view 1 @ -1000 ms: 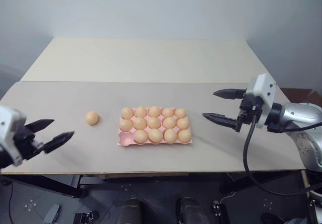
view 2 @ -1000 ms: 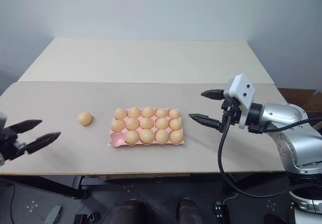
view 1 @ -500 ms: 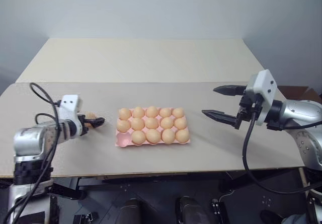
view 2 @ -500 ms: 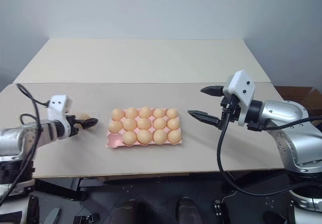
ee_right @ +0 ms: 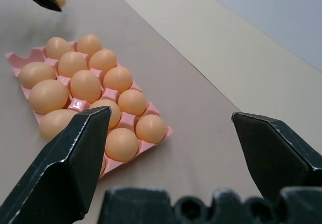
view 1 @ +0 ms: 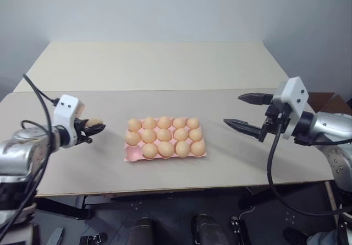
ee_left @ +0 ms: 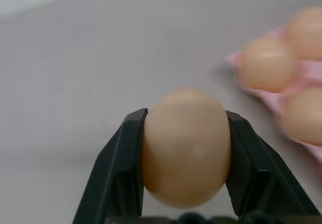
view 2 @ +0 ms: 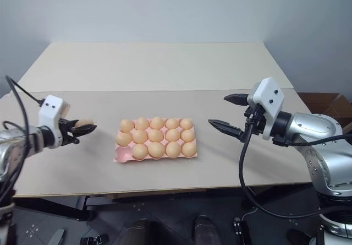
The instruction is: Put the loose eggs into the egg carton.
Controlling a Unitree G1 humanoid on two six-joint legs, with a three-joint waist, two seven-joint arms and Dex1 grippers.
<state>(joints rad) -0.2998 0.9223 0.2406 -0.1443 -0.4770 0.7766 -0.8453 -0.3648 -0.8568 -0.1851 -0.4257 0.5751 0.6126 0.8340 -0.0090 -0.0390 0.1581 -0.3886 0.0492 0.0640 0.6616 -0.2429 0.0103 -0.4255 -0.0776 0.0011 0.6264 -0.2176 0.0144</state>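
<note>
Change: a second ago the left tool (view 1: 94, 130) hung spread, short of the last loose egg (view 1: 93, 123); it has since reached in and clamped on it.
Egg: pinched between both fingers, left of the egg carton (view 1: 165, 139).
Carton: on the desk (view 1: 165, 63); near-left corner cup bare.
Right tool (view 1: 248, 113): spread wide, idle beside the carton.
Meaning: only carry and drop remain.

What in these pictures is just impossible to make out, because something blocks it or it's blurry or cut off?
- Egg in the left pincer: left wrist view, its sides are covered by the black fingers.
- Whether that egg rests on the table or is lifted: unclear in both eye views.
- Egg carton: left wrist view, blurred and cut off by the edge.
- Carton's near end: right wrist view, hidden behind the open right pincer's finger.
</note>
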